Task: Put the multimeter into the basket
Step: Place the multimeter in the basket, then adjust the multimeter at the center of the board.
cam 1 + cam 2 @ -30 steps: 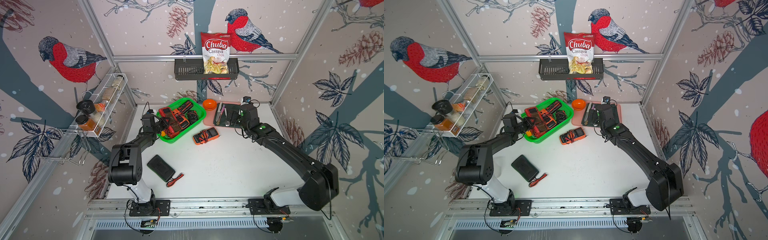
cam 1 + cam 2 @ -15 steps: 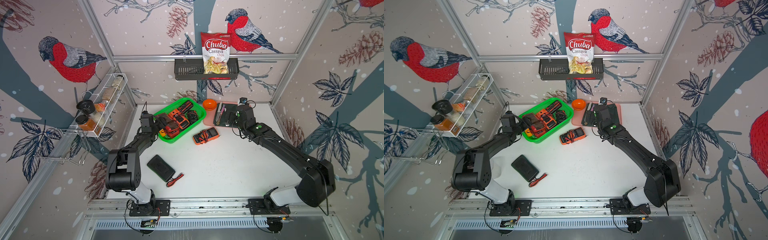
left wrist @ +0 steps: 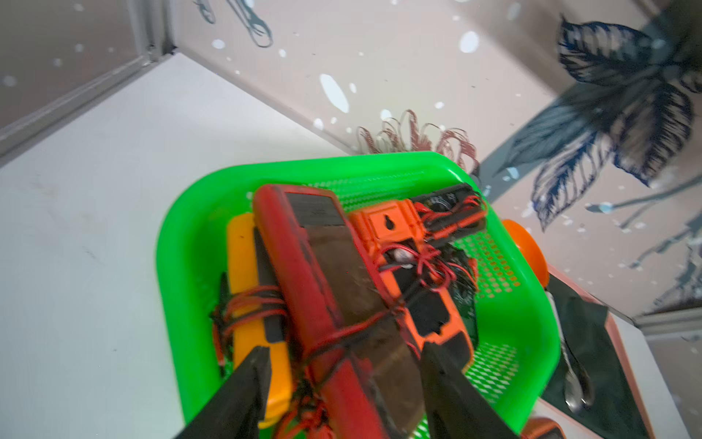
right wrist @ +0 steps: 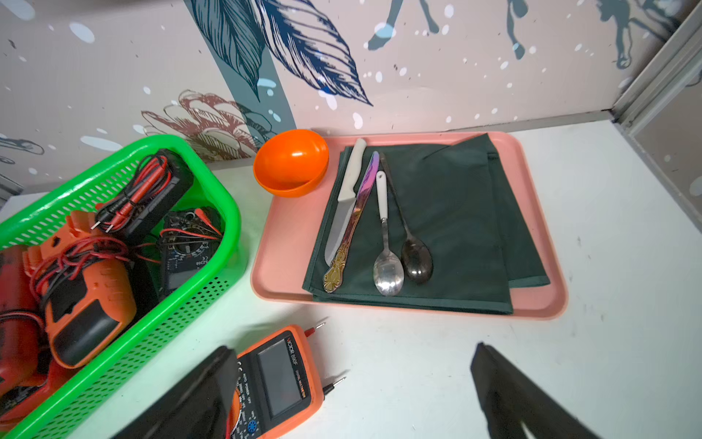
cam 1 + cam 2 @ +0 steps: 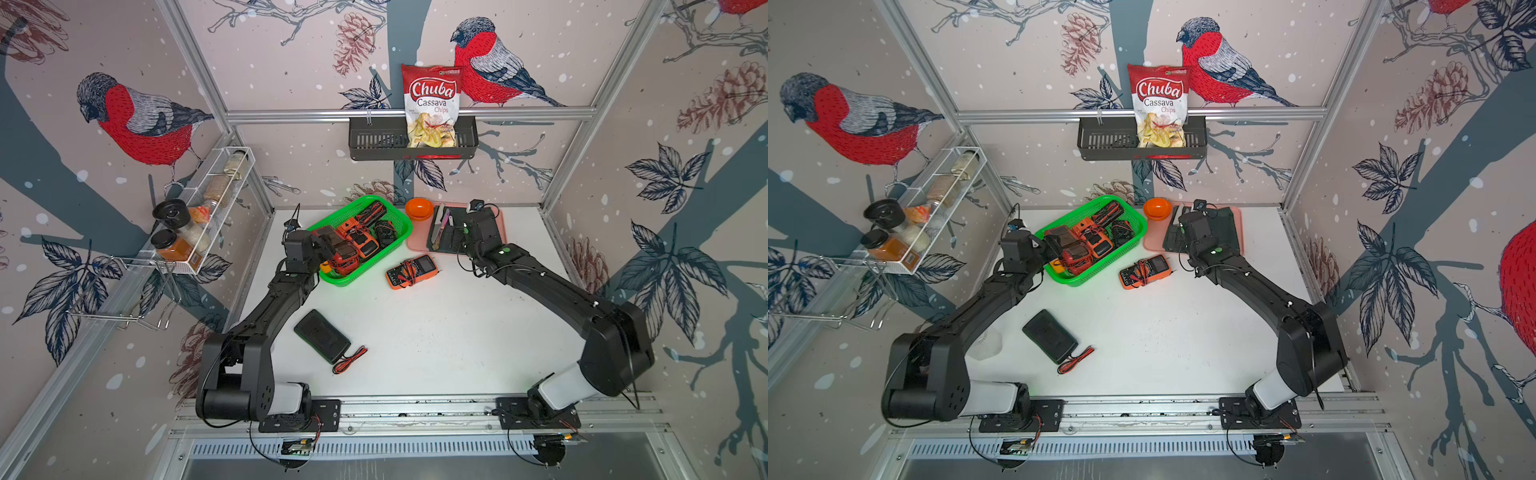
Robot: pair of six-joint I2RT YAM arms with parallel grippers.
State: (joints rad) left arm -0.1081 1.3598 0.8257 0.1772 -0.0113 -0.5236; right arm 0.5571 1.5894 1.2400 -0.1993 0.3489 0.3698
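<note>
My left pincer had just opened, leaving the red multimeter in the basket, frame centre; my right pincer gaped near the orange meter, still outside.

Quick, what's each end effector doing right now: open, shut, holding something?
Left end effector: open, jaws either side of the red meter in the green basket, grip not evident.
Right end effector: open, holding nothing.
</note>
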